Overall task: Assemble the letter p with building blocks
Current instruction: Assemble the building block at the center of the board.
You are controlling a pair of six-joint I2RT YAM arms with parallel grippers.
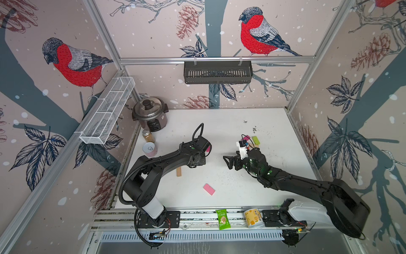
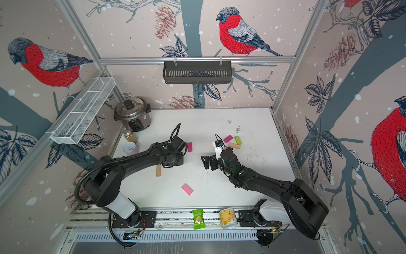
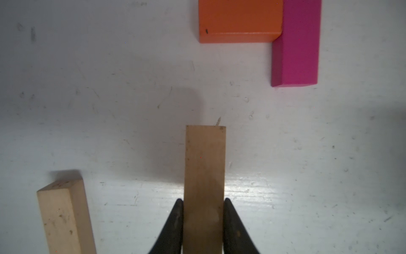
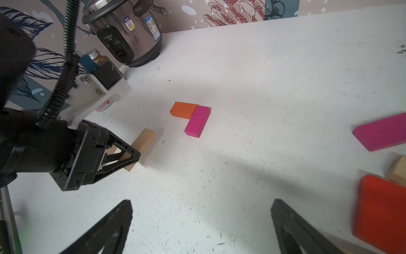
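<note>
Because the wood bar (image 3: 204,176) is pinched by its two long sides in the left gripper (image 3: 203,201), with a long part reaching out past the fingertips, it can turn in the grip if its free end catches on the table (image 4: 263,77). Whether it touches the surface or hangs just above it, I cannot tell. It sits left of the middle of the table, on the near side of the orange block (image 3: 239,19) and the magenta block (image 3: 295,44). These two touch each other and make a corner, the orange one to the left. I judge that the bar is meant as the stem of the P, so a push that goes too far or comes in crooked would shove this pair apart and spoil the corner. A second wood bar (image 3: 63,217) lies just beside the held one, on its left, and a finger moving sideways could knock it. The right gripper (image 4: 202,202) hangs to the right of the pair with its jaws wide apart and nothing between them. If it moves in at the same time, the two arms may collide over the blocks.
</note>
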